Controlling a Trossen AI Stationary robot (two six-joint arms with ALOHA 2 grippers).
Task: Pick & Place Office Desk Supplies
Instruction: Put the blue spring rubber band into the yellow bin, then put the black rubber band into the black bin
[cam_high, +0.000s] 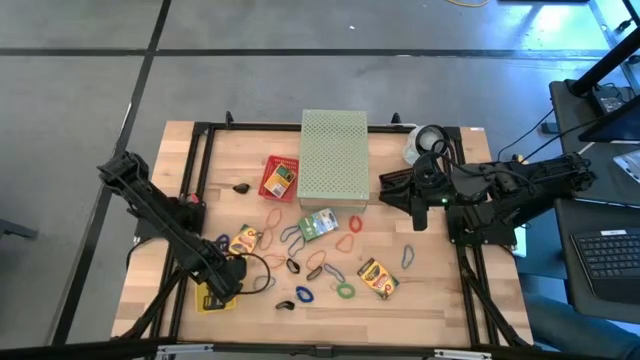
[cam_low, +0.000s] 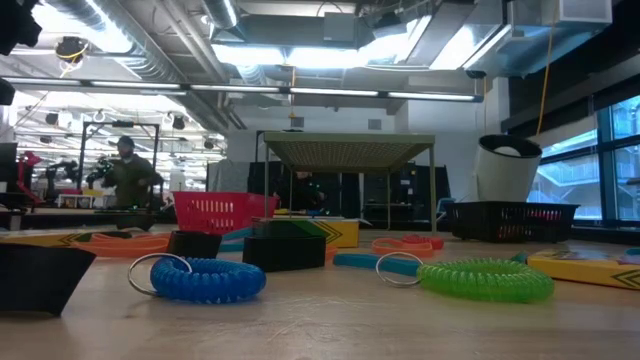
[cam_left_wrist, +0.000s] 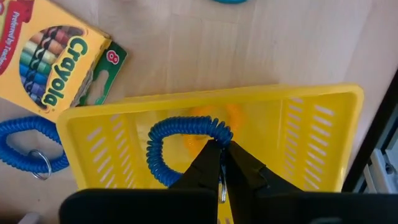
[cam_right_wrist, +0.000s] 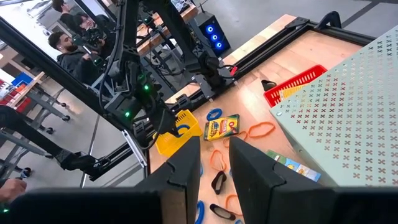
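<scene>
A yellow slotted basket (cam_left_wrist: 311, 130) sits on the table's near left part (cam_high: 213, 297). Inside it is a blue coiled loop (cam_left_wrist: 163, 143), and my left gripper (cam_left_wrist: 219, 146) is shut on that loop from above. A Crayola box (cam_left_wrist: 50, 59) and a second blue loop (cam_left_wrist: 28, 146) lie flat on the wood beside the basket. My right gripper (cam_right_wrist: 214, 168) hangs open and raised at the table's right (cam_high: 403, 192), with nothing between its fingers. More loops, black clips and crayon boxes (cam_high: 378, 277) lie scattered across the middle of the table. My left gripper pinches the blue loop's small metal ring between its two fingertips. The fingers point down into the basket. The rest of the loop curves away inside the basket. The small metal ring (cam_left_wrist: 222, 190) shows between the fingers.
A large pale green perforated box (cam_high: 334, 156) stands at the far middle, with a red basket (cam_high: 280, 177) on its left. A white roll (cam_high: 425, 143) sits at the far right. A blue loop (cam_low: 205, 278) and a green loop (cam_low: 485, 278) lie near the front edge. People stand in the room beyond.
</scene>
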